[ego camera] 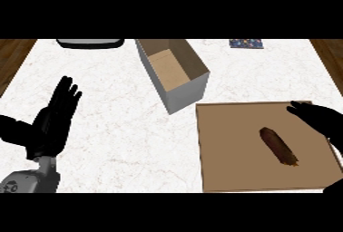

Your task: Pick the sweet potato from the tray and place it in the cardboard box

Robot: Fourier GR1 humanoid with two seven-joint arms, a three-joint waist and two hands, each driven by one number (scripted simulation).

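Brown sweet potato (278, 146) on tray (227, 136), long axis running far-left to near-right; we log right hand (320, 120), open and empty, right of its far end, nearer than left hand (53, 120).

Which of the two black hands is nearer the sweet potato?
The right hand, over the tray edge; the left hand rests open across the counter.

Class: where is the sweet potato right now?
Head view, right side: the long brown sweet potato lies on the flat brown tray, near the black right hand, with the open cardboard box at upper left.
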